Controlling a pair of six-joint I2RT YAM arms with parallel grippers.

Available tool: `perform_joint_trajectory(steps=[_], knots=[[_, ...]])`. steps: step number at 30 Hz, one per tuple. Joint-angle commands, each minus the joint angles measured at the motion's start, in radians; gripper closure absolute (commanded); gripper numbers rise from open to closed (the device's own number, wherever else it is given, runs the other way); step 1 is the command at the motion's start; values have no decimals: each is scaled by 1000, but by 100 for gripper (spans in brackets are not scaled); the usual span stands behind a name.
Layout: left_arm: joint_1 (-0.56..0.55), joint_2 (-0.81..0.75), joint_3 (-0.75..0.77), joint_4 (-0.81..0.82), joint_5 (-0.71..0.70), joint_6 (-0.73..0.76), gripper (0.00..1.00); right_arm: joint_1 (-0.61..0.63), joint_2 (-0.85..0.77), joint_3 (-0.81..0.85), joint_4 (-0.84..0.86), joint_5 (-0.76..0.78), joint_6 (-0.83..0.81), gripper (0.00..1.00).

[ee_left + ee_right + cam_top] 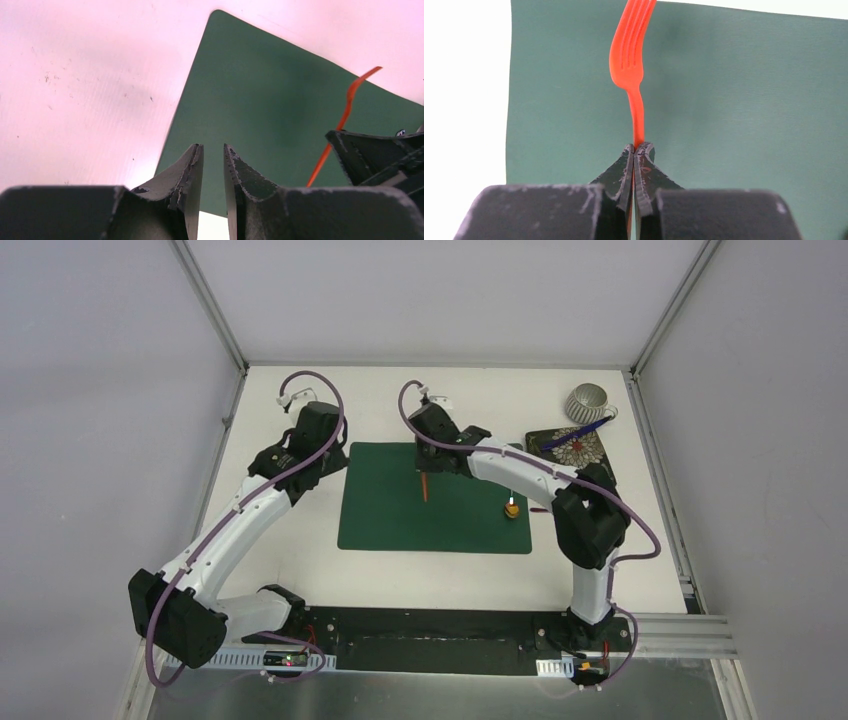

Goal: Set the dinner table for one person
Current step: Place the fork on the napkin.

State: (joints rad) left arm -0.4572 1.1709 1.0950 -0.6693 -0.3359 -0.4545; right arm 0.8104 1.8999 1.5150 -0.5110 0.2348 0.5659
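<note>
1. Where the green placemat [390,510] lies at the centre of the overhead view, the right hand [636,150] hangs over its upper middle. Its jaws are pressed together on the handle of an orange fork [630,55].
2. Right wrist view: the fork runs from the fingertips to the top edge of the frame, prongs pointing away from the hand, with green mat behind it. Whether the prongs touch the mat cannot be told.
3. Left hand [213,147]: fingers parted by a narrow gap, nothing between them. From above it sits just left of the placemat's upper left corner, over white table.
4. Left wrist view, right side: the fork shows side-on as a thin curved orange line. The right hand's dark body is at lower right.
5. Table [500,400]: white, matte, filling the middle of the overhead view, with metal posts at its far corners. The placemat sits at its centre.
6. Upper right, overhead: a ribbed grey cup [588,402]. Just below it is a dark patterned plate [580,452], with a blue utensil [575,435] lying across the plate; its kind is too small to tell.
7. A small orange-and-yellow object [512,508] sits at the placemat's right edge, too small to identify.
</note>
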Motion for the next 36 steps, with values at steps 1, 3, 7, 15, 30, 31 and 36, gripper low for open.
perform_joint_trajectory(steps=[1, 3, 7, 15, 30, 31, 36], knots=[[0, -28, -8, -3, -18, -11, 77, 63, 39, 39, 126, 6, 97, 100], [2, -27, -3, -4, -9, -13, 77, 92, 63, 31, 159, 6, 97, 100], [2, -25, 3, -4, -2, -12, 77, 153, 105, 23, 215, 21, 182, 100], [2, -17, 14, -3, 12, -3, 78, 216, 159, 30, 278, 39, 241, 100], [2, -5, 35, -4, 33, 17, 79, 208, 236, 53, 315, 40, 249, 100], [2, -5, 35, -3, 33, 17, 79, 207, 239, 55, 314, 38, 248, 100], [2, 2, 40, -4, 44, 13, 79, 198, 246, 48, 319, 30, 249, 100]])
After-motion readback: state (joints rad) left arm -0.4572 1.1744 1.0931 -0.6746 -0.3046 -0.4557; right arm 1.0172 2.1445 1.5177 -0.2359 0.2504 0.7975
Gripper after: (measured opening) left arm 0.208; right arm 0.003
